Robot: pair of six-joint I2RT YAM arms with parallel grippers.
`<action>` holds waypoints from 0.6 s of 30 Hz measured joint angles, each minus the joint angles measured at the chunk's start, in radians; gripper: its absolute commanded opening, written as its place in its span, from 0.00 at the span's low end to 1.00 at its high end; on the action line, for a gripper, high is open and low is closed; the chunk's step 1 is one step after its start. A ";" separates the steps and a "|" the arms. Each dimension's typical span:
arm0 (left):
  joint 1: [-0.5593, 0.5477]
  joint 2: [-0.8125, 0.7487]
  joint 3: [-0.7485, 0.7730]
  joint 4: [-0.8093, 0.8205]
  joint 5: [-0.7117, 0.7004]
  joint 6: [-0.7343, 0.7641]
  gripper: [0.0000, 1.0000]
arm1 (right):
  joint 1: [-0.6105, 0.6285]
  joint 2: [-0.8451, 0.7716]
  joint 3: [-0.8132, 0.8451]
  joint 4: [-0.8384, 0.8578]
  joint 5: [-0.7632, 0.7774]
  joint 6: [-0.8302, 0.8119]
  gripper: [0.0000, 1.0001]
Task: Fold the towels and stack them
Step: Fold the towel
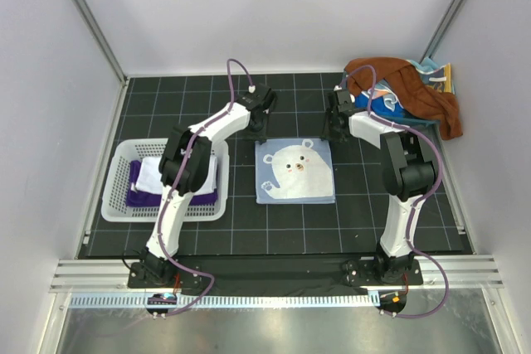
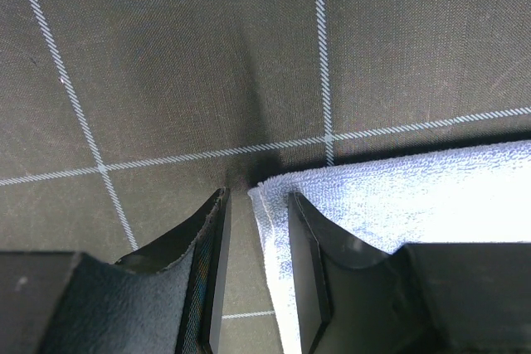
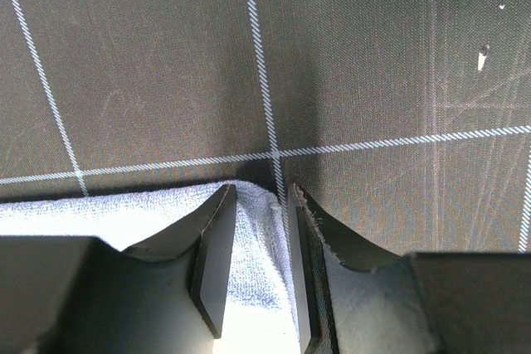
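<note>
Bear towel lies flat, face up, mid-counter, and both hands are down at its far corners: left hand astride the far-left corner, right hand over the far-right one. Both are released, fingers parted with the hem in the gap, nothing pinched yet. I'd call this the grab before the first fold. To do it well, close both together, low enough to catch the cloth itself. Lift just a little, then carry the far edge to the near edge with the hands level so the corners meet square. The left's bite looks thin, right on the hem, so it could slip. Off left, the basket holds a white towel on a purple towel.
</note>
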 measured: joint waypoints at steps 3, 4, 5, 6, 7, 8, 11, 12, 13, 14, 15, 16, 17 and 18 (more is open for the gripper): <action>0.000 0.001 0.000 0.001 0.002 0.000 0.38 | 0.000 0.001 0.001 0.000 -0.001 0.000 0.38; 0.000 0.002 -0.001 0.003 0.003 0.000 0.38 | 0.000 0.001 0.002 0.000 -0.001 0.000 0.36; 0.000 0.002 -0.003 0.007 0.003 0.000 0.38 | 0.000 0.002 0.002 0.000 -0.001 0.000 0.35; 0.000 0.002 -0.007 0.012 0.005 0.000 0.37 | 0.000 0.003 0.003 0.000 -0.001 0.000 0.34; 0.000 0.002 -0.011 0.017 0.006 0.000 0.36 | 0.000 0.003 0.003 0.000 -0.002 0.000 0.33; 0.000 0.002 -0.013 0.021 0.008 -0.001 0.36 | 0.000 0.003 0.003 0.000 -0.003 0.000 0.32; 0.001 0.002 -0.020 0.033 0.014 -0.005 0.33 | 0.000 0.005 0.004 0.000 -0.006 0.000 0.27; 0.001 0.002 -0.022 0.037 0.016 -0.006 0.30 | 0.000 0.006 0.005 0.000 -0.009 -0.001 0.26; 0.001 0.001 -0.024 0.043 0.018 -0.009 0.29 | 0.000 0.007 0.006 0.000 -0.009 -0.001 0.23; 0.002 0.000 -0.028 0.053 0.019 -0.009 0.27 | 0.000 0.008 0.007 0.001 -0.011 -0.001 0.22; 0.002 -0.003 -0.034 0.061 0.021 -0.010 0.22 | 0.000 0.009 0.008 0.001 -0.013 0.000 0.20; 0.002 -0.005 -0.039 0.069 0.023 -0.011 0.20 | 0.000 0.009 0.009 0.001 -0.015 0.000 0.18; 0.002 -0.006 -0.043 0.079 0.026 -0.012 0.18 | 0.000 0.009 0.009 0.001 -0.016 0.000 0.17; 0.002 -0.009 -0.048 0.088 0.027 -0.013 0.12 | 0.000 0.009 0.009 0.001 -0.018 0.000 0.16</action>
